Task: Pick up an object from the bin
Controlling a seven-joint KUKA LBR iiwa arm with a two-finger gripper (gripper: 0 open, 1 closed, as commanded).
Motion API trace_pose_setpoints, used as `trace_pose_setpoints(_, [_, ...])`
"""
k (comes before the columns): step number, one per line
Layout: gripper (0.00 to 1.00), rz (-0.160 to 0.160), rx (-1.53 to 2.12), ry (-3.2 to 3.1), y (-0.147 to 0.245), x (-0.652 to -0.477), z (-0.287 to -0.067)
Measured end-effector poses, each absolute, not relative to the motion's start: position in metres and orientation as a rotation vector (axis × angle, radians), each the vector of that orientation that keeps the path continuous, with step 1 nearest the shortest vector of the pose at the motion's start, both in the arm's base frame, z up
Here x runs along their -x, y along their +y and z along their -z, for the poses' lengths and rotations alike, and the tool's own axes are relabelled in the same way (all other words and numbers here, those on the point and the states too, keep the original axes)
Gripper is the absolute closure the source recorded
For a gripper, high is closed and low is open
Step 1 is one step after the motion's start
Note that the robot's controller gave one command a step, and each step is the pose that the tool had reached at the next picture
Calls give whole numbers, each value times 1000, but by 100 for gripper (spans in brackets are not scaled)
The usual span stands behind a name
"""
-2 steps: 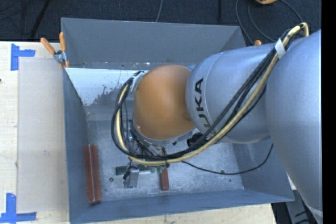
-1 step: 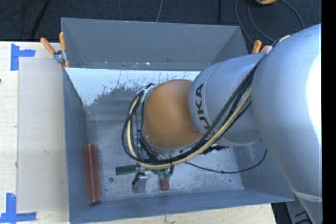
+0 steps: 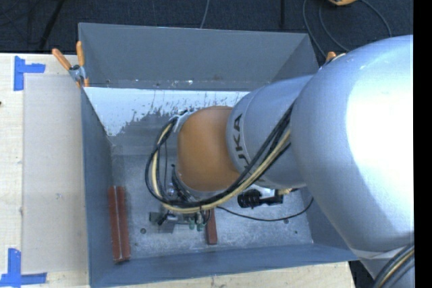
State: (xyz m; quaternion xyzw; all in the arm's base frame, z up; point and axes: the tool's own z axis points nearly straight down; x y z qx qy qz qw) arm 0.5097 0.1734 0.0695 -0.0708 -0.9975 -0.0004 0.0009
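My gripper (image 3: 179, 218) is down near the bin floor, close to the front wall and under the arm's orange cover. A short reddish-brown bar (image 3: 211, 228) lies on the floor right beside it on its right, its upper end hidden beneath the gripper. A longer reddish-brown bar (image 3: 119, 223) lies lengthwise along the left wall, well apart from the gripper on its left.
The arm and its orange cover with looping cables hide the middle and right of the bin floor. Speckled bare floor shows between the long bar and the gripper and along the front wall.
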Motion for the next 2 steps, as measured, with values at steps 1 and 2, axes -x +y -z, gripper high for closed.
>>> trace_pose_setpoints(1, [100, 1, 223, -3132, 173, -510, -69])
trace_pose_setpoints(2, [100, 3, 223, -3140, 154, -525, -242])
